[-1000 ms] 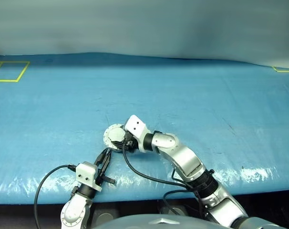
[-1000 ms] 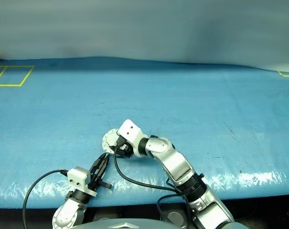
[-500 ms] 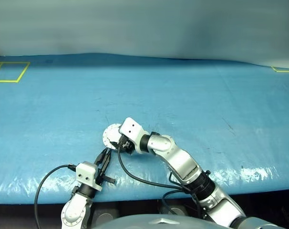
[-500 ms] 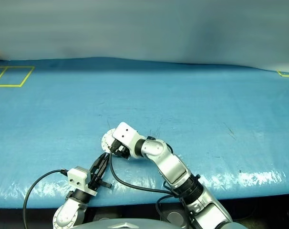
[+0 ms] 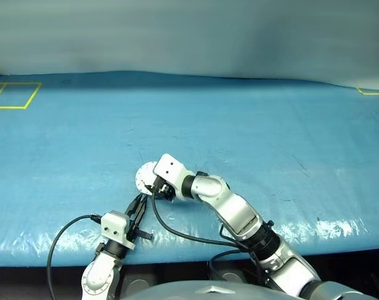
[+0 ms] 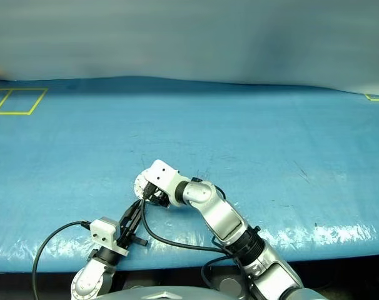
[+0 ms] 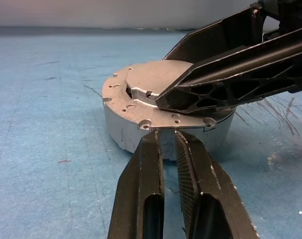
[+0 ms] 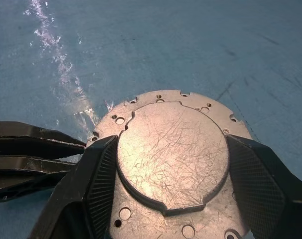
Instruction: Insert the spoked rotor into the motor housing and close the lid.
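On the blue worktop (image 5: 271, 131) near its front edge sits the housing (image 8: 173, 164), lid (image 7: 163, 87) closed. My right pincer (image 8: 171, 199) straddles it, fingers spread wide. My left pincer (image 7: 168, 142), pressed nearly together, points at its side wall.

A blue, scuffed table (image 5: 252, 119) — yellow tape outlines (image 5: 13, 94) at its far left corner and far right edge (image 5: 372, 91).

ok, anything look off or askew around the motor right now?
Nothing stands out. The lid sits flat and closed on the motor housing, with the right gripper straddling it and the shut left gripper at its side.
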You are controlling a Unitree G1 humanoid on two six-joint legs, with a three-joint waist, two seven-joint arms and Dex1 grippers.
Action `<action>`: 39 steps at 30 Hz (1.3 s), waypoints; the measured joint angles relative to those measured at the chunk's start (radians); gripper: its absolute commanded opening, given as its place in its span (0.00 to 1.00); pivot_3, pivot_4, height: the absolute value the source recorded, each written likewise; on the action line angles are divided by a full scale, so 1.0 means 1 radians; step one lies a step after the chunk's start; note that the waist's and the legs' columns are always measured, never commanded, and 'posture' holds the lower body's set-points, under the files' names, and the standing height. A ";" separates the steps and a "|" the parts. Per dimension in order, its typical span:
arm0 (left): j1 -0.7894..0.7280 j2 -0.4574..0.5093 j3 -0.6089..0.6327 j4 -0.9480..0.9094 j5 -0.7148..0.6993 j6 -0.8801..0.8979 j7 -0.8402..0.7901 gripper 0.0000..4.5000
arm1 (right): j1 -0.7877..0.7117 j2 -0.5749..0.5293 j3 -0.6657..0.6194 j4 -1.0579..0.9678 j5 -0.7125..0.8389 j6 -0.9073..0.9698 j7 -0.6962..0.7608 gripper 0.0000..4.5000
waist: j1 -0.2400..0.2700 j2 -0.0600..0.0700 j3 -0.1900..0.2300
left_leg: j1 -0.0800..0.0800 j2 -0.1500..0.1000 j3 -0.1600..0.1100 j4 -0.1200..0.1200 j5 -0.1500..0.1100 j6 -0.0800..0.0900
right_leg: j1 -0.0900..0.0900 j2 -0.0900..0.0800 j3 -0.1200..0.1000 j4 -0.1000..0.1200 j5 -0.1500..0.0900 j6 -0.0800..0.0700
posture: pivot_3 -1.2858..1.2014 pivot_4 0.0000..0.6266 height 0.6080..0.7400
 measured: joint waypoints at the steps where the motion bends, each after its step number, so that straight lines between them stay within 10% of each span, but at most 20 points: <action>1: 0.000 0.001 0.000 0.001 -0.003 0.000 -0.001 0.10 | 0.000 0.000 -0.001 0.000 0.001 0.001 0.000 0.67 | 0.000 0.000 0.000 | 0.000 0.000 0.000 0.000 0.000 0.000 | 0.000 0.000 0.000 0.000 0.000 0.000 | 0.52 0.24 1.00; 23: -0.161 0.295 0.223 -0.283 -0.480 0.705 -0.039 0.00 | 0.015 0.017 -0.019 0.003 0.013 0.014 -0.003 0.67 | -0.001 -0.003 -0.003 | 0.001 0.000 0.001 -0.001 0.000 0.000 | 0.000 -0.001 0.000 0.000 0.000 0.000 | 0.52 0.24 1.00; 39: -0.361 0.256 0.185 -0.281 -0.594 1.063 0.038 0.00 | 0.020 0.027 -0.021 0.008 0.012 0.014 -0.017 0.67 | -0.001 -0.004 -0.004 | 0.002 0.000 0.001 -0.001 0.000 -0.001 | 0.002 0.000 0.000 0.000 0.000 0.000 | 0.52 0.24 1.00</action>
